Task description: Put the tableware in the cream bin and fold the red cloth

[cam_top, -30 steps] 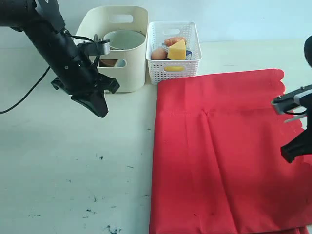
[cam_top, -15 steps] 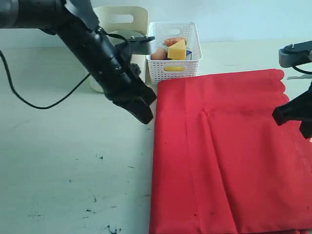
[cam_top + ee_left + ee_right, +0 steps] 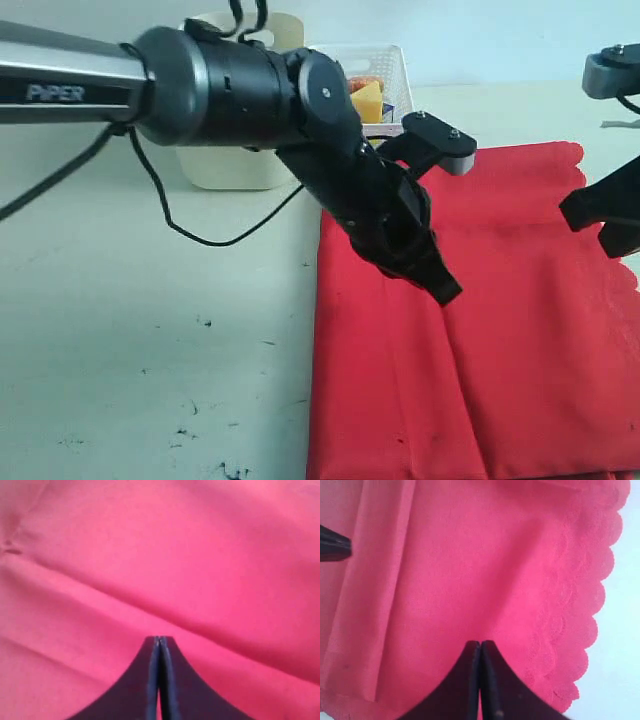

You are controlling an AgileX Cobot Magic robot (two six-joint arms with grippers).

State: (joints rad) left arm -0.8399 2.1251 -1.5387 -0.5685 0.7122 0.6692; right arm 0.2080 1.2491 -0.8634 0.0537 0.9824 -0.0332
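Red cloth (image 3: 520,350). Lay spread flat over the right part of the table (image 3: 150,330), far edge just in front of the white basket (image 3: 385,62). Noted the cream bin (image 3: 215,170) left of that basket, both at the back and largely blocked by the left arm (image 3: 250,95) reaching across them. Made out a yellow cheese wedge (image 3: 366,100) and part of an orange-red item in the basket; could not see into the bin at all. Noted a black cable (image 3: 200,232) hanging from the arm in front of the bin.

Ran longer from far to near than from side to side, with soft creases along that same line. Kept the scalloped edge (image 3: 600,580) on the right side. Was cut off by the near and right borders of the exterior view, so could not tell the full extent.

Found the left gripper (image 3: 445,292) pointing down over the cloth's left-centre part, jaws pressed together on nothing; the tip was clear of the fabric. Found the right gripper (image 3: 480,647) over the cloth near the scallops, jaws likewise closed and empty, partly out of the exterior view.
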